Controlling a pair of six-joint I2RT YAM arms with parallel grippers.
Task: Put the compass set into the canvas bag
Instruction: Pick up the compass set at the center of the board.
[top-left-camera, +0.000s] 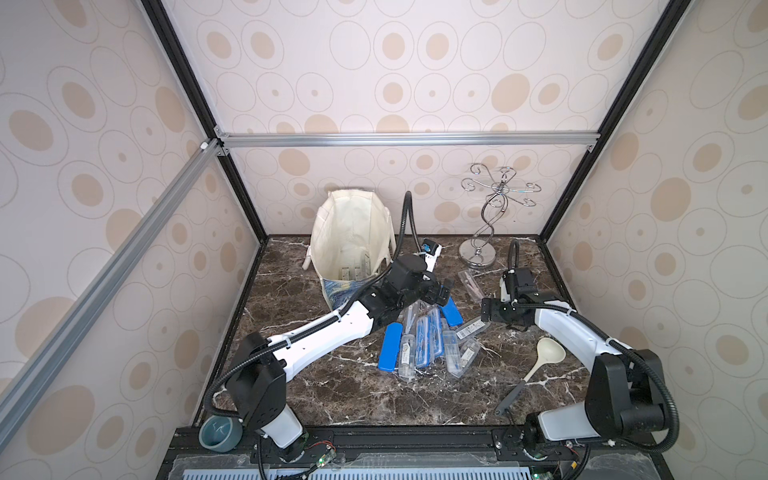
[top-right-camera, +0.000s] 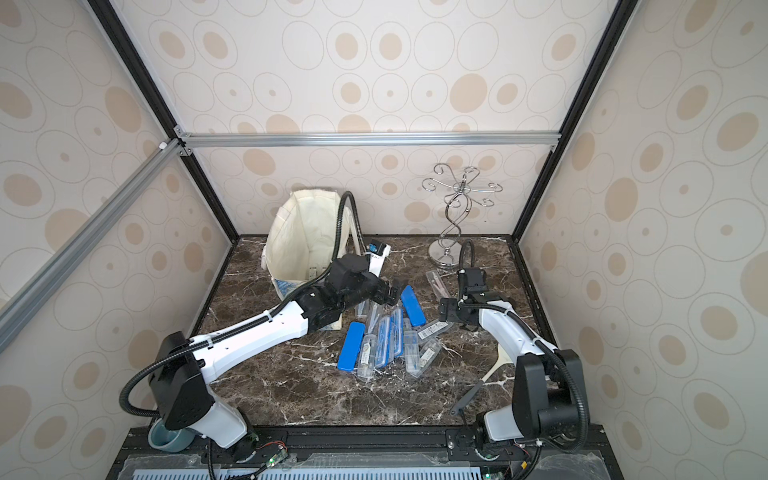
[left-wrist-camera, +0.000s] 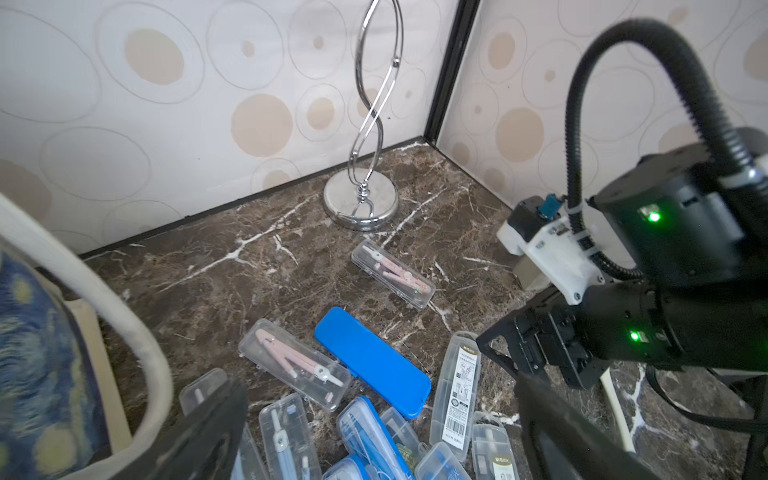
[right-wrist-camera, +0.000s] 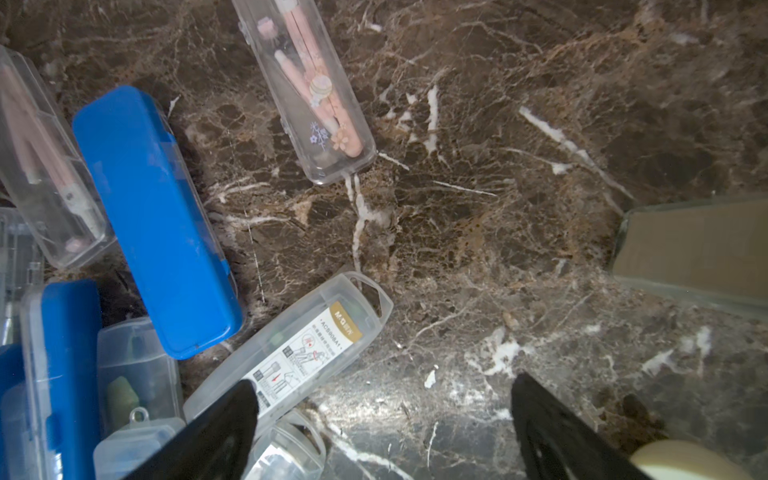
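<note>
Far left of the marble table: canvas bag, upright, mouth open upward, painted face toward the near side; small pale items on its floor, too small to identify. At its near-right corner: left arm, stretched diagonally from the near-left base, left gripper aimed rightward over the far end of the heap, fingers spread fully, nothing between them. Centre: compass sets in a loose heap outside the bag, long axes mostly near-to-far in a slight fan; 2 opaque ones, near blue case on the left edge and far blue case tilted at the far side. Right edge of heap: labelled clear case, slanted, one end toward the right gripper. Farther back, apart from the heap: pink-compass case, long axis far-left to near-right. Right arm: risen from the near-right base, bent leftward, gripper low, jaws wide, gripping nothing, 1 fingertip over the labelled case's end. Far right: chrome stand; near right: ladle.
</note>
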